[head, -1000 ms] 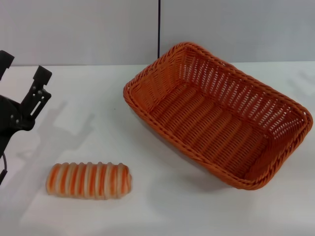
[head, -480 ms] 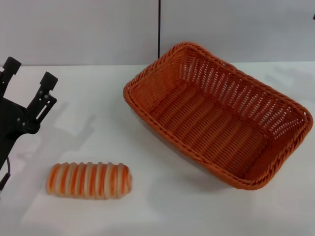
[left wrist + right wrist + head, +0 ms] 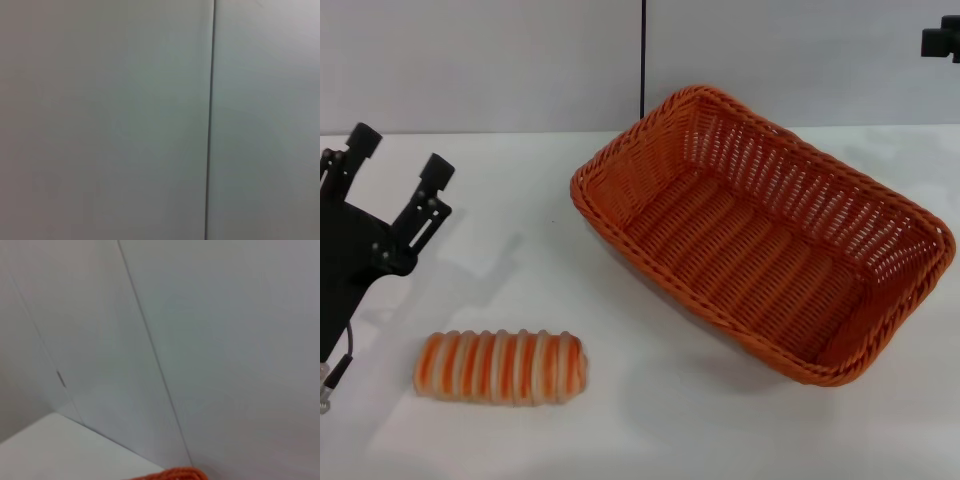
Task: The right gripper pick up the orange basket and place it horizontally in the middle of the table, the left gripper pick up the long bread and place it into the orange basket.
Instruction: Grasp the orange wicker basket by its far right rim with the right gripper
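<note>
Sinking, our left tool [image 3: 398, 158] keeps its fingers spread; the striped long bread [image 3: 501, 367] lies lengthwise left-to-right on the tabletop [image 3: 650, 420].

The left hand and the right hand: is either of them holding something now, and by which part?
Nothing is held. The left hand is open above the table, apart from the long bread. Only a bit of the right hand shows.

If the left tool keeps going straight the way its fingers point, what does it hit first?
Probably nothing on the table. The left tool is open, fingers aimed up and away over bare table toward the back wall; its wrist view shows only wall. Depth is unclear.
</note>
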Action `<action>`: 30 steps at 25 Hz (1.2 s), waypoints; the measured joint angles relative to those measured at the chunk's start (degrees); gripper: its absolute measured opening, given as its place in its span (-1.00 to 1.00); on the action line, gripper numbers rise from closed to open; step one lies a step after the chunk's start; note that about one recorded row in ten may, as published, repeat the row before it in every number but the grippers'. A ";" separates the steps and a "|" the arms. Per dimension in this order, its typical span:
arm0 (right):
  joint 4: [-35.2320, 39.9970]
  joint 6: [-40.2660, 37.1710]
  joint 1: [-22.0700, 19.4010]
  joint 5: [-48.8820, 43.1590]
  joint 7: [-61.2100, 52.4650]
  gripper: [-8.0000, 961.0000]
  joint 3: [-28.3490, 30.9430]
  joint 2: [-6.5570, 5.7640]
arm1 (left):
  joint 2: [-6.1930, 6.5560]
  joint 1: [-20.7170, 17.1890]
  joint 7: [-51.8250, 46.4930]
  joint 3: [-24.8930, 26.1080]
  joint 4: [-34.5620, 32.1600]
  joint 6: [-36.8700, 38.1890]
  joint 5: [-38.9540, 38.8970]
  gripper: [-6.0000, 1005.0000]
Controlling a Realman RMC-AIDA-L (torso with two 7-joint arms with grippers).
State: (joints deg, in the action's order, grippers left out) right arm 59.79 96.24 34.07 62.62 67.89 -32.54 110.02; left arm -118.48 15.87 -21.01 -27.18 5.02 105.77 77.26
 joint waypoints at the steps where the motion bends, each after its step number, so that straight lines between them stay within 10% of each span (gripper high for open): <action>1: -0.28 -0.23 1.06 -1.78 -1.32 0.02 -0.23 -0.73 | 0.00 0.03 0.00 -0.62 -0.16 -0.45 0.00 0.60; 30: 0.07 1.37 3.50 -11.34 -7.04 0.00 -8.29 -2.33 | 0.11 -0.17 -0.97 -0.59 -0.54 0.35 -0.09 0.57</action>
State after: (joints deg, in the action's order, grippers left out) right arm 59.86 97.62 37.57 51.29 60.85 -40.83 107.68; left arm -118.37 15.69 -21.97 -27.77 4.48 106.12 77.17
